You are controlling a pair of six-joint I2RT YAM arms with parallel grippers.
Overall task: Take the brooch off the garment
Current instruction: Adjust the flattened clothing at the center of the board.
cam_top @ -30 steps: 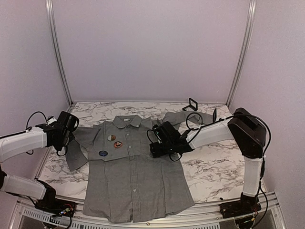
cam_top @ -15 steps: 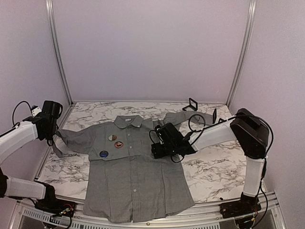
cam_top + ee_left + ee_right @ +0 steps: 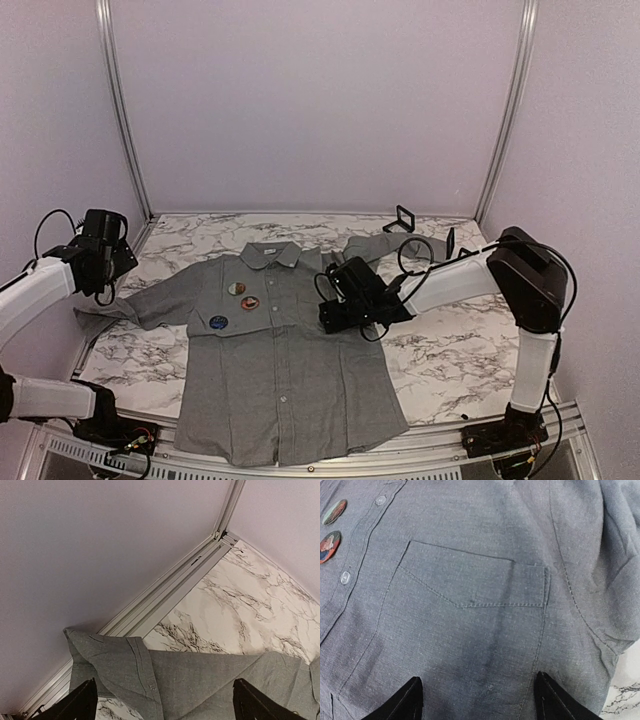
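Lying beneath right hand (image 3: 477,696), garment (image 3: 280,380), brooches (image 3: 249,302) nearby

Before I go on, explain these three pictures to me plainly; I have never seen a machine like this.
It is two robot arms bolted to the near edge of a marble table, each ending in a two-fingered hand. The wide picture looks down from above and behind them; the other two come from a camera on each wrist. A grey shirt lies flat, with three round badges on its chest. The left hand is open over a sleeve cuff by the table's edge; the right hand is open over a chest pocket. Neither holds anything.
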